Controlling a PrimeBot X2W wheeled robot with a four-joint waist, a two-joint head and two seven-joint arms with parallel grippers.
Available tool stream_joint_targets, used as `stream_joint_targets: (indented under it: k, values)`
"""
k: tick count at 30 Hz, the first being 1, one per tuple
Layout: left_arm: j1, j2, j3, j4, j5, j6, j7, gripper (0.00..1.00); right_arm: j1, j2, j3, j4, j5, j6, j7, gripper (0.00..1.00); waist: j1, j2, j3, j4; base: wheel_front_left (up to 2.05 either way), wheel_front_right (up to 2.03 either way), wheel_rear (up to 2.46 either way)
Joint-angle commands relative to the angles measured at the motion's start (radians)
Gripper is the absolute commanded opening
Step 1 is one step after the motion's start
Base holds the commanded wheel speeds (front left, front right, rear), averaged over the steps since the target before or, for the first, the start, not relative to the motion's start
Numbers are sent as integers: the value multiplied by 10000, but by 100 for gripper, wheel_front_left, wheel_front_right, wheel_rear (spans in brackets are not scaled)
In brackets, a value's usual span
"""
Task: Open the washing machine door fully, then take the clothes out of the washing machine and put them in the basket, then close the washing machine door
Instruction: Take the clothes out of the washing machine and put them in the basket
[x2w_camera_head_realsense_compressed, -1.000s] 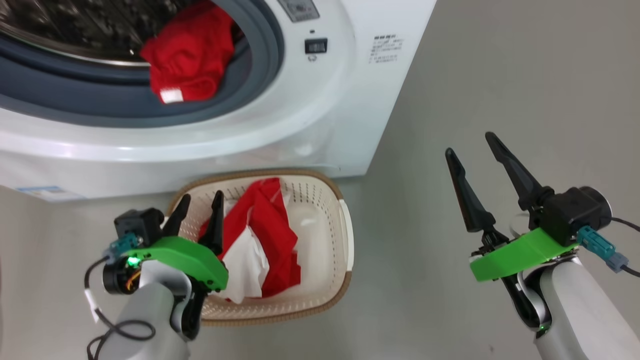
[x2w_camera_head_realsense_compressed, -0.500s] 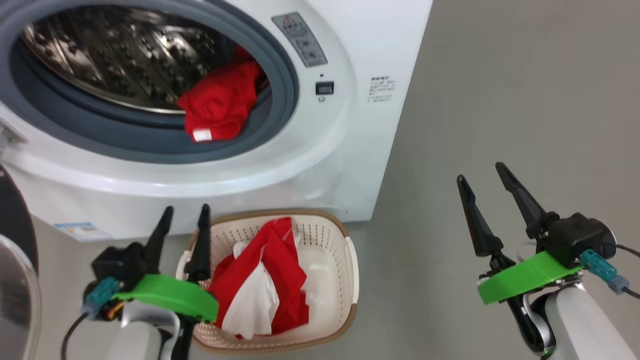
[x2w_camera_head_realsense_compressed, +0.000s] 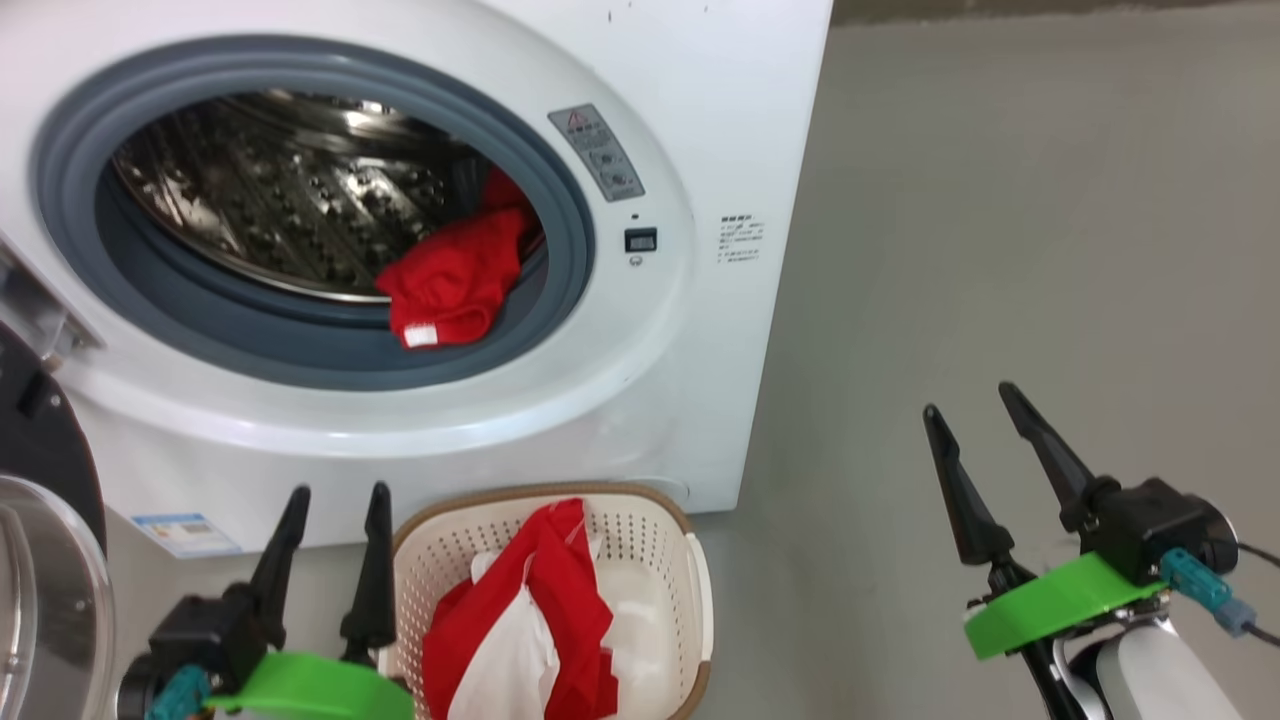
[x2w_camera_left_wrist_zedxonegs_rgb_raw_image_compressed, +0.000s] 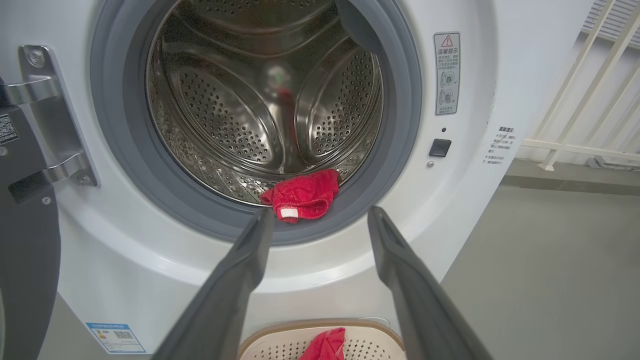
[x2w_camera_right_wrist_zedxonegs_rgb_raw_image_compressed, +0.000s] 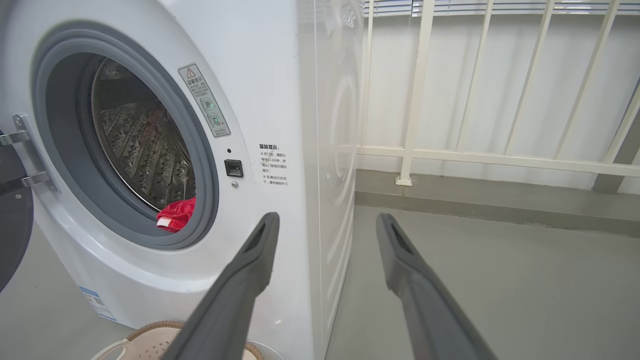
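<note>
The white washing machine (x2w_camera_head_realsense_compressed: 700, 90) stands with its door (x2w_camera_head_realsense_compressed: 40, 560) swung open at the far left. A red garment (x2w_camera_head_realsense_compressed: 455, 285) with a white label hangs over the grey rubber ring (x2w_camera_left_wrist_zedxonegs_rgb_raw_image_compressed: 305, 197) (x2w_camera_right_wrist_zedxonegs_rgb_raw_image_compressed: 176, 216). Below the machine sits the cream basket (x2w_camera_head_realsense_compressed: 690, 590), and red and white clothes (x2w_camera_head_realsense_compressed: 540, 620) lie in it. My left gripper (x2w_camera_head_realsense_compressed: 338, 492) is open and empty just left of the basket, fingers pointing at the machine. Over the bare floor to the right, my right gripper (x2w_camera_head_realsense_compressed: 970, 398) is open and empty too.
Grey floor (x2w_camera_head_realsense_compressed: 1000, 250) stretches to the right of the machine. A white railing (x2w_camera_right_wrist_zedxonegs_rgb_raw_image_compressed: 475, 155) runs along the wall behind it. The door's metal hinge (x2w_camera_left_wrist_zedxonegs_rgb_raw_image_compressed: 45, 125) is on the machine's left side. Stickers (x2w_camera_head_realsense_compressed: 185, 530) mark the machine's front.
The head view has tilted up, so the drum opening and machine front sit lower in the picture. My left gripper has drawn back from over the basket to its left side.
</note>
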Motion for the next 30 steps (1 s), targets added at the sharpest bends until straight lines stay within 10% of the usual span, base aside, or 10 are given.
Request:
stream_joint_targets:
  k: [1, 30]
  values:
    - [200, 213, 359, -507, 13, 158, 110, 100, 136, 4, 143, -277, -94, 46, -63, 100, 0, 0, -300, -81, 0, 0, 0]
    - [1716, 548, 565, -1872, -102, 902, 896, 100, 906, 213, -101, -492, -210, 46, -63, 100, 0, 0, -1052, -233, 0, 0, 0]
